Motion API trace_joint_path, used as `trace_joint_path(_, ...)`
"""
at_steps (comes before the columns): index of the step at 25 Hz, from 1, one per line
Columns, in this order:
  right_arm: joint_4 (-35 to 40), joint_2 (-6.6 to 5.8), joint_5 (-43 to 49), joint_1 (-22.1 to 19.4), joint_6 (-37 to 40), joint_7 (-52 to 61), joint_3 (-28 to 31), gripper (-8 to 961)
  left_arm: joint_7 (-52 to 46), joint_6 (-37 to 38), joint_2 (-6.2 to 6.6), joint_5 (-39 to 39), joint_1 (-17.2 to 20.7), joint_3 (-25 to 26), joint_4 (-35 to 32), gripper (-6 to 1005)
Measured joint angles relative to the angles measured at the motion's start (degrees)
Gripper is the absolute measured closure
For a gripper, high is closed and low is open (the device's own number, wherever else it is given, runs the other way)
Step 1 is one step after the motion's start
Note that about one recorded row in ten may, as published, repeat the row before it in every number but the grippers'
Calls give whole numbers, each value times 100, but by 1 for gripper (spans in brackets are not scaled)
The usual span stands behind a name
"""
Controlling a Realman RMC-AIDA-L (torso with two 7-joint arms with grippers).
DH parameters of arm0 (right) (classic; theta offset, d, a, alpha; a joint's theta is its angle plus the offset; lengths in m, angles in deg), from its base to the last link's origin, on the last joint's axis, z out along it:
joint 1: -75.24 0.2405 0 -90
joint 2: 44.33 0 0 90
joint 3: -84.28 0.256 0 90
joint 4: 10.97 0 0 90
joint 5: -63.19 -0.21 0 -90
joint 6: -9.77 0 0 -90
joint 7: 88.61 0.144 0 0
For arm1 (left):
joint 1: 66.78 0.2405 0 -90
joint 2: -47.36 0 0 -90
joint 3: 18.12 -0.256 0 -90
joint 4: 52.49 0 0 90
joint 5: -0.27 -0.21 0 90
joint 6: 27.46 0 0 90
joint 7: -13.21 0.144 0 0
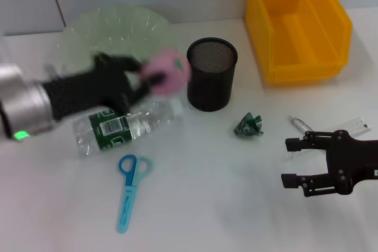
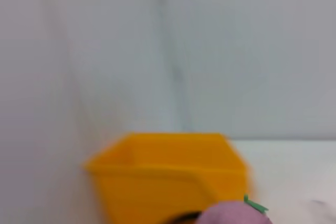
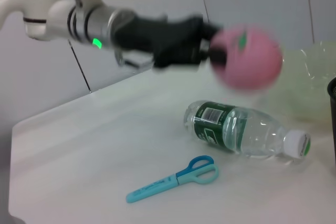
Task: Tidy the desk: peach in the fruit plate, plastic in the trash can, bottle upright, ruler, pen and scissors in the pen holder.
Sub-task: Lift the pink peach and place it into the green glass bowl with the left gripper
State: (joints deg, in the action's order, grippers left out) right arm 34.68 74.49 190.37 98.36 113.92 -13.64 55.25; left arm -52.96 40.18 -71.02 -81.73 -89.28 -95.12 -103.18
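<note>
Carrying the pink peach clear of the counter, the left hand had its fingers closed on the fruit, which hung between the pale green fruit plate and the black mesh pen holder, above the lying water bottle. To finish this step well, the peach should travel back over the plate's centre, be lowered until it rests there, and only then be released, lest it roll off. The right hand waited with jaws apart and empty near the crumpled green plastic. The blue scissors lay flat; the yellow bin stood behind.
</note>
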Motion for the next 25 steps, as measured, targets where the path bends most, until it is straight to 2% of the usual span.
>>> trace_joint_path(1, 0, 0, -1, 5, 3, 0, -5, 127, -34, -62, 1, -1, -48, 497, -3, 749)
trace_joint_path(4, -1, 0, -8, 17, 9, 0, -6, 127, -36, -268, 6, -14, -270, 1102, 173, 748)
trace_joint_path(5, -1, 0, -8, 17, 9, 0, -6, 127, -36, -268, 6, -14, -270, 1102, 173, 748)
trace_joint_path(6, -5, 1, -16, 28, 24, 0, -6, 127, -4, -637, 8, -25, -479, 1314, 361, 748)
trace_joint_path(8, -7, 2, -17, 30, 31, 0, -5, 128, -2, -738, 11, -41, -541, 1330, 425, 747)
trace_joint_path(10, -9, 6, -17, 40, 46, 0, -6, 128, 2, -1090, 19, -139, -737, 1348, 628, 747)
trace_joint_path(11, -7, 7, -17, 43, 55, 0, -6, 128, 1, -1475, 19, -295, -950, 1348, 854, 747)
trace_joint_path(16, 2, 8, -14, 61, 63, 53, -15, 128, -51, -2166, -6, -511, -1224, 1306, 1191, 746)
trace_joint_path(20, 5, 9, -10, 71, 63, 61, -23, 128, -37, -2349, -19, -541, -1319, 1303, 1331, 745)
trace_joint_path(25, 6, 9, -5, 85, 63, 64, -25, 128, -84, -2424, -5, -549, -1391, 1304, 1401, 550)
